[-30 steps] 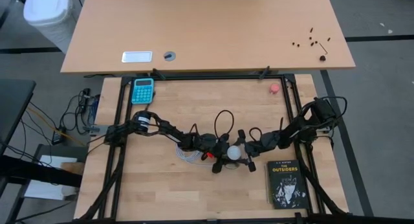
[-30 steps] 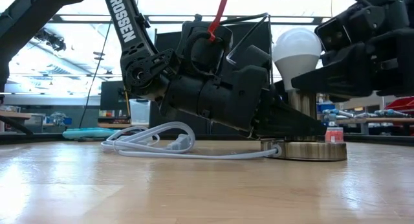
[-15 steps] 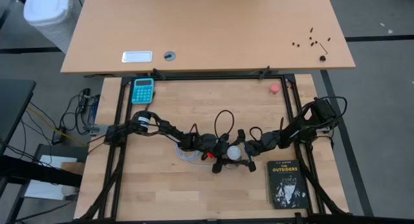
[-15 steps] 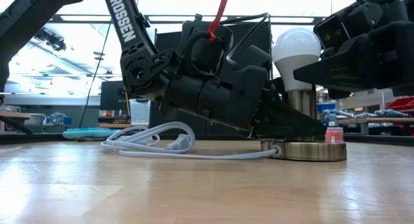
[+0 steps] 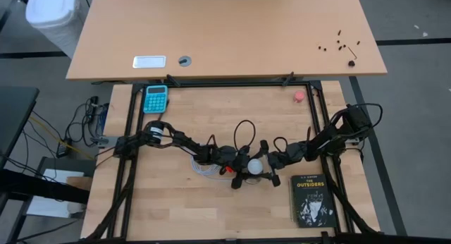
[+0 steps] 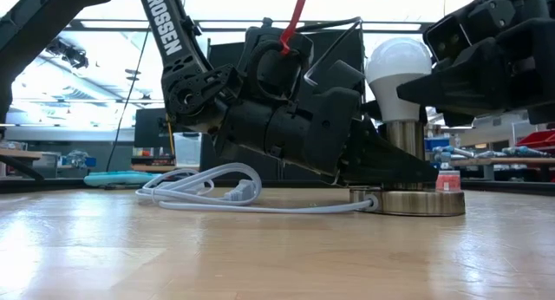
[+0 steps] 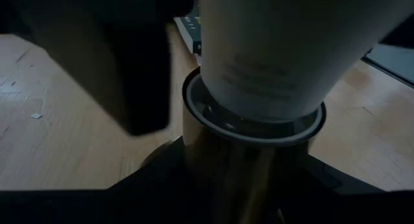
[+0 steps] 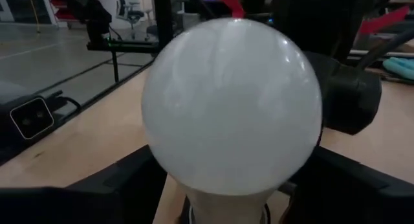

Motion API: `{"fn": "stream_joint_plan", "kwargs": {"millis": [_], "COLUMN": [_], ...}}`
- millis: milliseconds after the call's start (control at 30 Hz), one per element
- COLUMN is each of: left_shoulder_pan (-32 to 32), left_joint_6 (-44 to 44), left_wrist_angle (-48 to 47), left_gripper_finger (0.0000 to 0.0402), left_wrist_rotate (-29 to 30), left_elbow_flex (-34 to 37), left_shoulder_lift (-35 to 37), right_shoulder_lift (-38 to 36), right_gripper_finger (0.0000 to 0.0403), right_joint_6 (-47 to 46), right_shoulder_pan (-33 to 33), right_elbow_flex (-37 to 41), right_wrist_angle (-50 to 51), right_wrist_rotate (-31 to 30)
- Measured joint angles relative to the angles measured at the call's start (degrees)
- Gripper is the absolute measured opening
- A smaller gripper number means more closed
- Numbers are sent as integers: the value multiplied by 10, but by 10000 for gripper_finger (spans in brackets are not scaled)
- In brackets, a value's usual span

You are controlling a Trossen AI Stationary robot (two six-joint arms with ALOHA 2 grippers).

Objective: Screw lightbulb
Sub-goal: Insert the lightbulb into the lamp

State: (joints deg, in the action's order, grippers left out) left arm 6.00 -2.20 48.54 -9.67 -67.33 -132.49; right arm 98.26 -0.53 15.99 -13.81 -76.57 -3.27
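Note:
The white frosted lightbulb stands upright, base down, in the stem of the silvery socket, whose round disc rests on the wooden table. The bulb also shows in the high view. My left gripper comes from the table's left and is shut on the socket's stem. My right gripper comes from the right and is shut on the bulb's globe. The socket's white cord lies coiled on the table to the left. My left gripper pinches the socket's stem between its two fingers, just above the disc. The fingers come level and low from the table's left. The disc stays flat on the table. My right gripper holds the bulb's lower globe between its two fingers, one on each side. The fingers come level from the table's right. The bulb stands upright, its base in the socket.
A black book lies at the near right, close to my right arm. A small pink-red round object sits at the far right and a blue calculator at the far left. The near left of the table is bare wood.
My right gripper has turned about the bulb, and its finger now shows a little higher on the globe in the low view. The bulb, the socket and my left gripper have stayed in place.

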Motion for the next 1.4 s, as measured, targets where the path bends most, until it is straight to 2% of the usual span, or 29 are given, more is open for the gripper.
{"fn": "stream_joint_plan", "kwargs": {"millis": [300, 867, 1400], "left_shoulder_pan": [0, 0, 0], "left_joint_6": [-3, -3, -3], "left_wrist_angle": [0, 0, 0], "left_gripper_finger": [193, 193, 193], "left_wrist_rotate": [6, 6, 6], "left_elbow_flex": [0, 1, 1], "left_shoulder_lift": [0, 0, 0], "right_shoulder_lift": [0, 0, 0], "right_gripper_finger": [343, 337, 292], "right_joint_6": [-11, -21, -8], "right_shoulder_pan": [0, 0, 0], "right_elbow_flex": [-4, -4, -4], "right_wrist_angle": [-7, -25, -30], "right_wrist_rotate": [0, -1, -1]}}
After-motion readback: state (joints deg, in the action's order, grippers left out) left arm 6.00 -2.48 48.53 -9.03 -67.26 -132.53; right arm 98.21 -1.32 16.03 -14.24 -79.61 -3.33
